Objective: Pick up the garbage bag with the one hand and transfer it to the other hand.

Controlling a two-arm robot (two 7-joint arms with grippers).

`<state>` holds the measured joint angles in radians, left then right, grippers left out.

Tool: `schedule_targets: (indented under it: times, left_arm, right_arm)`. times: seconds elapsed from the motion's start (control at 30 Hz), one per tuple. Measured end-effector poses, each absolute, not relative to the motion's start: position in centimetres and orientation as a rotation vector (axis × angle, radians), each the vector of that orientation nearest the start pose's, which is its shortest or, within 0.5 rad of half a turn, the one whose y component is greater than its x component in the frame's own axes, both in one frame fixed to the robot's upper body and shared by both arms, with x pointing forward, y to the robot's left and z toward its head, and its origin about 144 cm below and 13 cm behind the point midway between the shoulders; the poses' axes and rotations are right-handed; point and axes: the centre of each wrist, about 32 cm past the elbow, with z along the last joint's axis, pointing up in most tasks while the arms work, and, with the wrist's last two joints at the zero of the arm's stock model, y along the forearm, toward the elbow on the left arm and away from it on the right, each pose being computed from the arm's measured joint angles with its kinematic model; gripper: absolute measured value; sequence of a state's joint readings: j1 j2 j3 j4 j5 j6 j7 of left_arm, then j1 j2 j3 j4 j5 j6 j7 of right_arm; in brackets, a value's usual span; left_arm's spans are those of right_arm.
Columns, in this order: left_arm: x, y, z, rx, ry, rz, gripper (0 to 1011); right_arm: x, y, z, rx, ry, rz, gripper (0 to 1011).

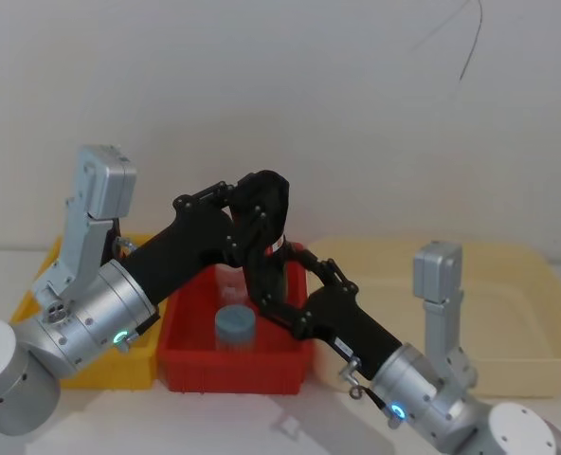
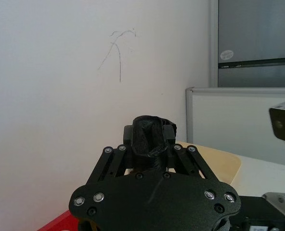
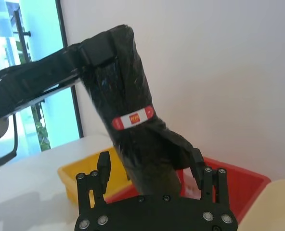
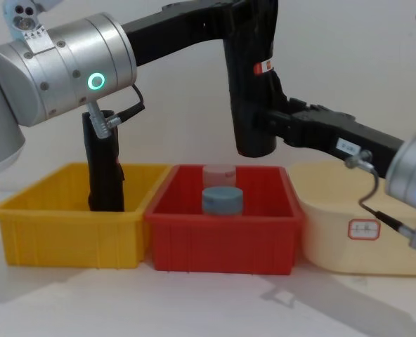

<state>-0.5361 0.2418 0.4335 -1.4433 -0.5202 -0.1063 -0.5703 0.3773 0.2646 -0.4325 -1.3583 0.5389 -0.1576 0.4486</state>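
Left hand [image 1: 249, 203] grips the garbage bag [image 3: 131, 91] up top; right hand [image 3: 151, 166] gapes around its bottom.

Even, diffuse room light on the white wall [image 1: 356, 95]; soft grey shadows lie on the table [image 4: 194, 309] before the red bin [image 4: 222, 239] — the window [image 3: 39, 19] glares pale blue, faint sheen on the garbage bag [image 3: 128, 86].

Free beneath the garbage bag [image 4: 254, 105], down to the blue-lidded jar [image 4: 222, 200] at the middle of the red bin [image 4: 222, 239]. Blocked higher up by left tool [image 2: 149, 132] and right tool [image 3: 151, 163] around it. Open over the cream tray [image 4: 334, 242].
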Motion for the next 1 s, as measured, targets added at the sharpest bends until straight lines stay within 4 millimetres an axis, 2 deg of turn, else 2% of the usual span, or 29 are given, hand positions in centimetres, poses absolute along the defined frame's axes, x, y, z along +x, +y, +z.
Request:
schedule_targets:
  times: [0.47, 1.0]
  left_arm:
    - [56.9, 17.6, 128.1, -0.317, -0.234, 0.586, 339]
    - [56.9, 17.6, 128.1, -0.317, -0.234, 0.586, 339]
  right_arm:
    - [57.1, -17.0, 120.7, 0.217, 0.005, -0.783, 1000]
    - [58.2, -16.0, 122.1, 0.149, 0.021, -0.774, 1000]
